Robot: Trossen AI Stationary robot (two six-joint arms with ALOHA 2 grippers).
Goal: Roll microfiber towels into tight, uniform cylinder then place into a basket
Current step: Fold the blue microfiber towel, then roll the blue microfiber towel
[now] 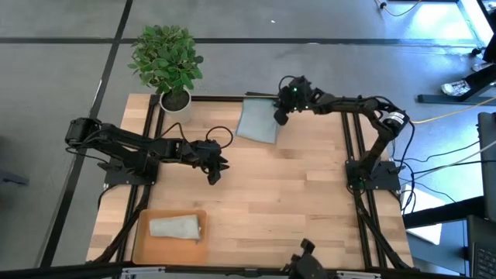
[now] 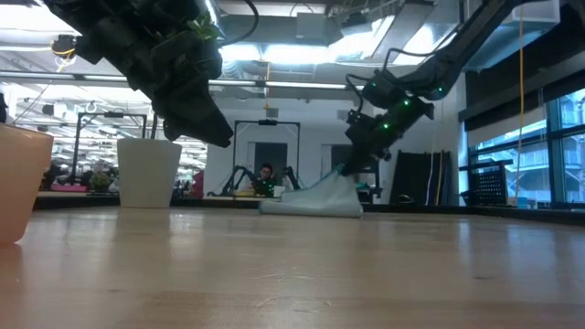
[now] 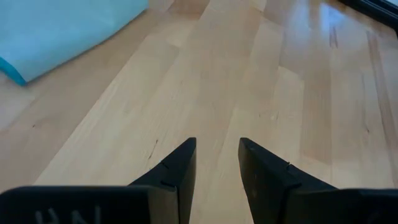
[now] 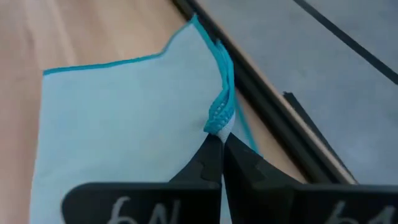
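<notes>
A light blue-teal towel (image 1: 256,122) lies at the table's far edge, its near part flat on the wood; it also shows in the right wrist view (image 4: 124,118). My right gripper (image 1: 280,116) is shut on its right edge. A pale grey-green rolled towel (image 1: 175,226) lies in the orange-tan basket (image 1: 143,240) at the near left. My left gripper (image 1: 215,173) hangs above bare wood near the table's middle, its fingers (image 3: 217,163) a little apart and empty. My right gripper pinches the blue towel's teal-hemmed right edge (image 4: 219,115) between its two fingertips, coming from above. The edge is bunched into a small raised fold at the fingertips. The pinched edge is lifted a little (image 2: 343,183), while the rest of the towel lies on the table.
A white pot with a green plant (image 1: 166,62) stands at the far left corner. The table's black frame rail (image 4: 261,99) runs close beside the pinched towel edge. Bare wood (image 1: 287,201) spreads across the table's middle and right.
</notes>
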